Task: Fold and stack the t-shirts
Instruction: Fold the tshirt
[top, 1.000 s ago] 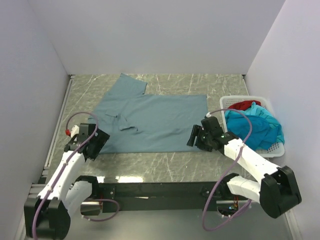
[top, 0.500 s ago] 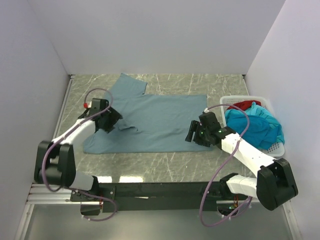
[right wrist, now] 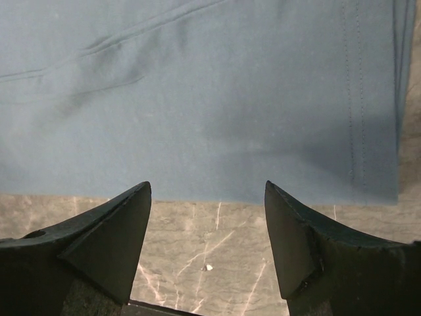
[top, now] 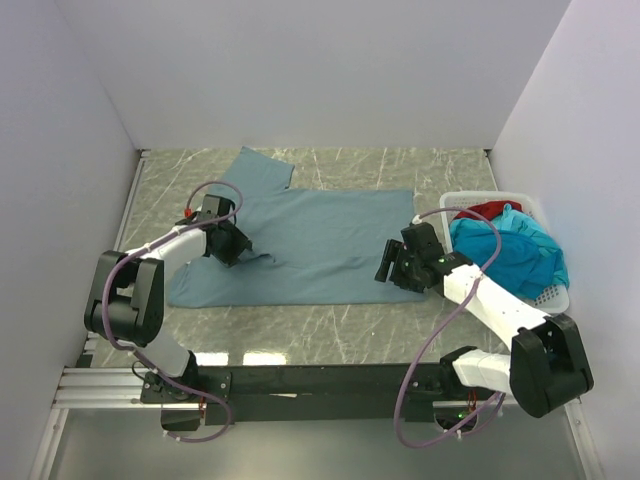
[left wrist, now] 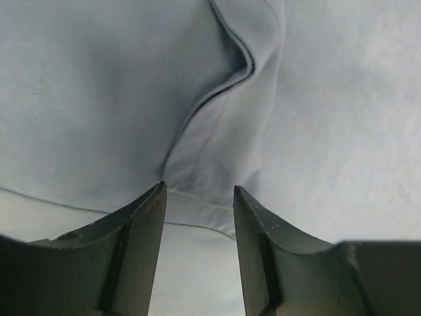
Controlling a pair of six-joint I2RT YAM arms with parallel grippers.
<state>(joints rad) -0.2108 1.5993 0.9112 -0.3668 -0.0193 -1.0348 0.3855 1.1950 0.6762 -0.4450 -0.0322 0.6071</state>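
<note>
Your right jaws gape wide over the near right hem of the grey-blue t-shirt spread on the counter, your left jaws stand apart over its left crease, and a turquoise t-shirt and a red t-shirt fill the right-hand basket.

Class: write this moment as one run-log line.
left tool open over grey-blue t-shirt crease | right tool open at its near edge
</note>
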